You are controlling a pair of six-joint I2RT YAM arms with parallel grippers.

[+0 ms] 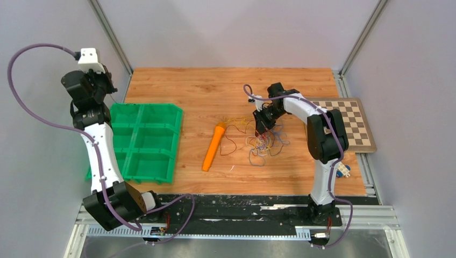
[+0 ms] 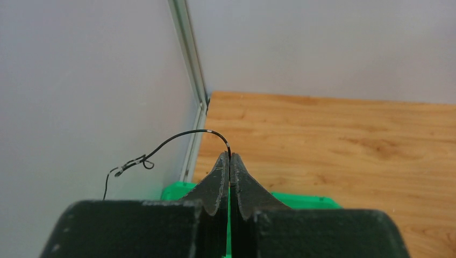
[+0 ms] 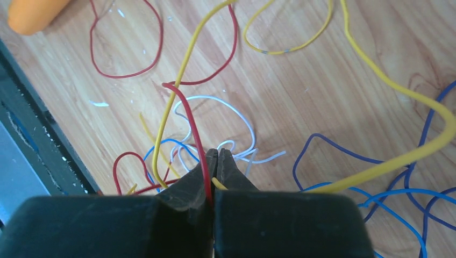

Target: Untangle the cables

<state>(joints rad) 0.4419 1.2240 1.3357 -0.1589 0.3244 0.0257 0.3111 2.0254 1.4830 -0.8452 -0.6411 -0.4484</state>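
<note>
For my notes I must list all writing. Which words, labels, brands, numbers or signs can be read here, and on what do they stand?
No text can be read in any view.
The marker, tray, chessboard and cables show no print.
The small blue and white thing by the right arm's base is too small to tell.

Grippers: two, left gripper [image 2: 229, 156], right gripper [image 3: 218, 153]. Tray [image 1: 175, 115]: one, six compartments. Marker [image 1: 214, 147]: one. Chessboard [image 1: 349, 123]: one. Cables [image 1: 263, 142]: one tangle, strand count unclear, five colours. Black wire [image 2: 177, 137]: one.
</note>
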